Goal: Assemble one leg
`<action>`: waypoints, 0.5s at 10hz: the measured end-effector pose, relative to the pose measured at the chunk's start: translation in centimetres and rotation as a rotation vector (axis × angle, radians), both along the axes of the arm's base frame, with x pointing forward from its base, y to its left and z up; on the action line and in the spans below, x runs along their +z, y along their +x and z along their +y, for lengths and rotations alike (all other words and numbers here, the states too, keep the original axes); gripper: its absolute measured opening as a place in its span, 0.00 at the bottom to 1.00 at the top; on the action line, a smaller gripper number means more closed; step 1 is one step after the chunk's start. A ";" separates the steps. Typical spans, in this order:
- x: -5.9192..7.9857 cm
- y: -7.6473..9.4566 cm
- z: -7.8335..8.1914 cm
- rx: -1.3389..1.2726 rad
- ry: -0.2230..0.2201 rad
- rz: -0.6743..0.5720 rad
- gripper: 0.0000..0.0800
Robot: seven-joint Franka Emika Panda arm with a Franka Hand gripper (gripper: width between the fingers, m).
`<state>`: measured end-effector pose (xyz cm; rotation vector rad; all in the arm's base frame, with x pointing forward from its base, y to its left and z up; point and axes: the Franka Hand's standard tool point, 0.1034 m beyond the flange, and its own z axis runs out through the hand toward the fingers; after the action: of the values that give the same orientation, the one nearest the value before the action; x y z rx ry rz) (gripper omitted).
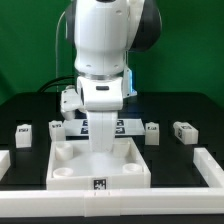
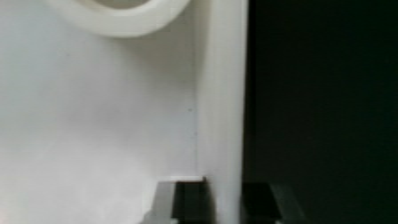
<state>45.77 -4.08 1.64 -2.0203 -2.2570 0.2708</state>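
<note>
Several legs lie on the black table behind the large white panel [image 1: 75, 160]: two at the exterior view's left [image 1: 23, 130] [image 1: 55, 126] and two at its right [image 1: 152, 130] [image 1: 183, 131]. My gripper [image 1: 103, 147] reaches straight down onto the panel's back edge, well away from every leg. In the wrist view the panel [image 2: 107, 120] fills one side, with a round corner socket [image 2: 121, 15]. My gripper [image 2: 228, 192] has its dark fingers [image 2: 189, 203] on either side of the panel's edge wall, pressed against it. No leg shows in the wrist view.
The marker board [image 1: 130, 124] lies behind the panel, partly hidden by the arm. A white rail [image 1: 110, 203] runs along the front, with side pieces at the exterior view's left [image 1: 5, 160] and right [image 1: 208, 165]. Bare black table [image 2: 329, 110] lies beside the panel's edge.
</note>
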 end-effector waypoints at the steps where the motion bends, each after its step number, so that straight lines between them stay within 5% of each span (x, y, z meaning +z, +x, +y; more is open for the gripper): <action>1: 0.0 0.0 0.4 -0.028 -0.005 -0.003 0.08; 5: -0.1 0.7 6.1 -0.095 -0.010 -0.020 0.08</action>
<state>46.44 1.98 1.59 -2.1366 -2.1671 0.2551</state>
